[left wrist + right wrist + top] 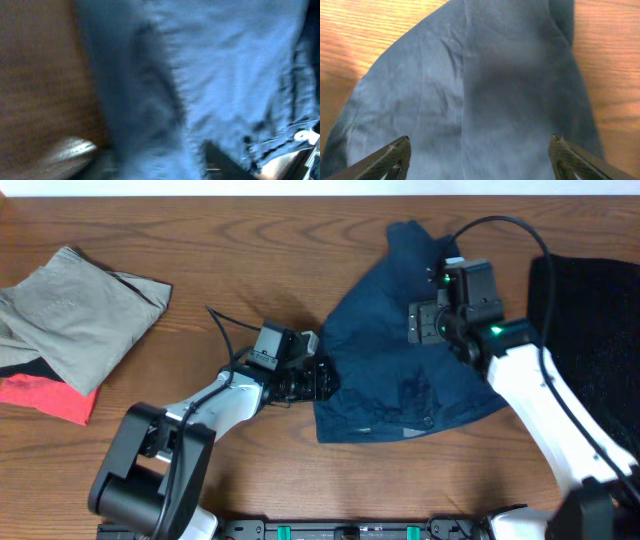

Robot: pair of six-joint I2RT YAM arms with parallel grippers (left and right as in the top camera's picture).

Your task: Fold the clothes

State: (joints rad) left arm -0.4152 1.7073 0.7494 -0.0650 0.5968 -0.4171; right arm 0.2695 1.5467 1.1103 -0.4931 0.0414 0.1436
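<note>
The dark navy-blue garment (400, 370) lies wrinkled on the wooden table, right of centre. My left gripper (322, 378) is at its left edge. In the blurred left wrist view its fingers (145, 157) stand apart with navy cloth (225, 65) between them. My right gripper (425, 320) hovers over the garment's upper part. In the right wrist view its fingers (480, 155) are wide open above the cloth (470, 90) and hold nothing. A khaki-grey piece (70, 310) lies at the far left on top of a coral-red piece (45, 395).
A black textured fabric (600, 330) covers the table's right side, next to the right arm. Bare wooden table (250, 250) lies between the khaki-grey piece and the navy garment. A cable (225, 330) runs behind the left wrist.
</note>
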